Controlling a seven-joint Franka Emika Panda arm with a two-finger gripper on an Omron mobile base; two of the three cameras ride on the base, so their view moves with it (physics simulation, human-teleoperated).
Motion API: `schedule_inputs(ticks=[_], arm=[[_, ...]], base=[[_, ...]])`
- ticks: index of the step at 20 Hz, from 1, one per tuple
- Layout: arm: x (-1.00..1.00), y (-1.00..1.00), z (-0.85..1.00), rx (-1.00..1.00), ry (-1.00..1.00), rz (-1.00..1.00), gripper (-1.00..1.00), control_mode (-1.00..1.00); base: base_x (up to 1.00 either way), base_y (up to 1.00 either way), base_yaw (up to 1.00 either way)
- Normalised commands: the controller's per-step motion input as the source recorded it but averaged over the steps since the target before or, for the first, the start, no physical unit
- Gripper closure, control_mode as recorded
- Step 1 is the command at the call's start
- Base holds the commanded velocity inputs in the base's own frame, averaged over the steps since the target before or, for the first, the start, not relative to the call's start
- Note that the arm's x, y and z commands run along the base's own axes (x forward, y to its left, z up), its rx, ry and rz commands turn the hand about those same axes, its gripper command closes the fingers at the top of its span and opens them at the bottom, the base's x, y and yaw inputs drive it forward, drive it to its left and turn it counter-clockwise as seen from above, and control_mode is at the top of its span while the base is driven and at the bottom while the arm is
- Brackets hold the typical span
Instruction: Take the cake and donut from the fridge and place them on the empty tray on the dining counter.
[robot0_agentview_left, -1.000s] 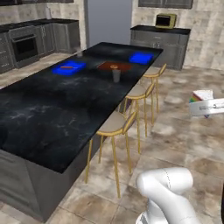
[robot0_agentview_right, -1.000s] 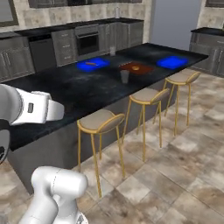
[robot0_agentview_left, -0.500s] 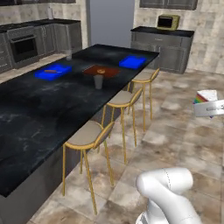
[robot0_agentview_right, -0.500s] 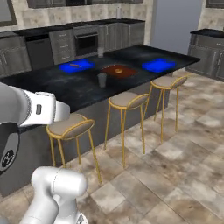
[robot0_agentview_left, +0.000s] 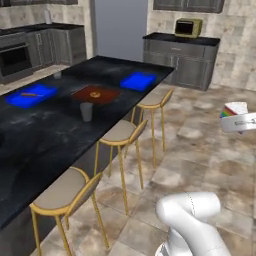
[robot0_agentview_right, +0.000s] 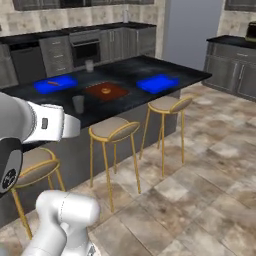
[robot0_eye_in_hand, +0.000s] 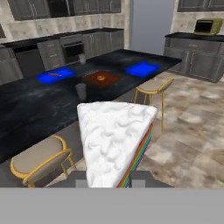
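Here the dining counter (robot0_agentview_left: 45, 135) stands black-topped over stone-tiled floor (robot0_agentview_left: 200, 150), stools (robot0_agentview_left: 120, 132) alongside.

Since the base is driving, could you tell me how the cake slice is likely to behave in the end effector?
The cake looks soft: swirled icing would probably smear or dent under pressure. Its wedge shape, narrowing towards the end effector, may let it pivot. It seems light for its size.

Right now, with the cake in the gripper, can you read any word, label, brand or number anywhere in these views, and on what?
No readable text anywhere.
Cake, shut in the gripper: plain white icing, no writing.
Blue tray on the dining counter: no markings.
Yellow microwave: front too blurred to tell.
Fridge: blank grey.
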Motion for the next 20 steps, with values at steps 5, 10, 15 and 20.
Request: schedule_inputs(ticks=[5,10,15,20], arm=[[0.00,0.00,0.00,0.00,0.00,0.00,1.00,1.00],[0.00,0.00,0.00,0.00,0.00,0.00,1.00,1.00],[0.00,0.00,0.00,0.00,0.00,0.00,1.00,1.00],[0.00,0.00,0.00,0.00,0.00,0.00,1.00,1.00]], base=[[1.00,-0.49,0.01],[1.00,-0.42,0.04],[1.00,-0.45,0.05],[1.00,-0.44,0.07]])
